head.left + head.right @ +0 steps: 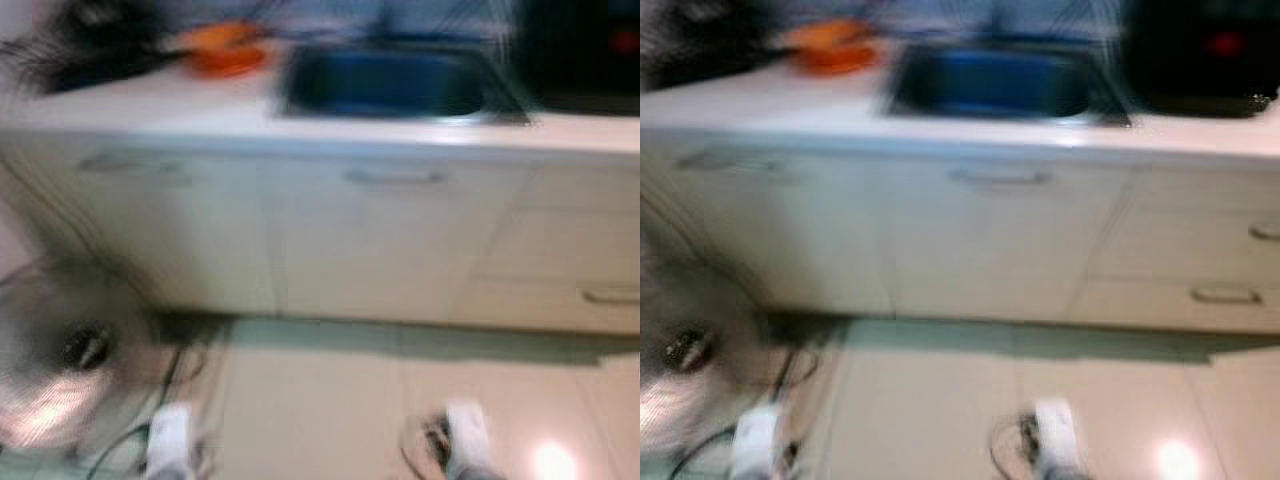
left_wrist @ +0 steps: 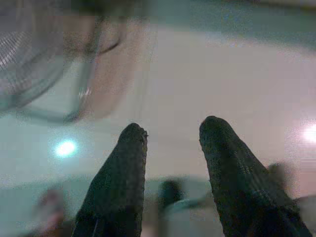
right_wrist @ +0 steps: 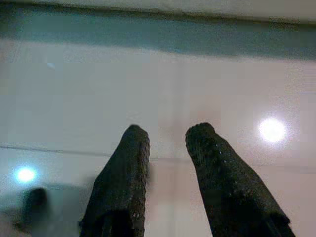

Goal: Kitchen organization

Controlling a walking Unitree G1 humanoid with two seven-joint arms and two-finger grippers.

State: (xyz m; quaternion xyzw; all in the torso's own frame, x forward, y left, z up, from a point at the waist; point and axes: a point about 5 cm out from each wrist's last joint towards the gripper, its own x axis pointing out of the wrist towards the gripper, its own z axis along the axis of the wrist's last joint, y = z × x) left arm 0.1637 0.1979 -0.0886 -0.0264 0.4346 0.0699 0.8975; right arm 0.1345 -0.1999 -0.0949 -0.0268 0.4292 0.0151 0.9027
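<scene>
My left gripper (image 2: 170, 133) hangs over the pale floor tiles (image 2: 222, 74), fingers parted and holding nothing; a floor fan (image 1: 55, 375) stands just beside it. My right gripper (image 3: 165, 133) hangs the same way, parted and empty. Well ahead and above both, through heavy blur, I see the counter (image 1: 150, 105), its dark sink (image 1: 385, 85), and an orange object (image 1: 222, 48) left of the sink.
</scene>
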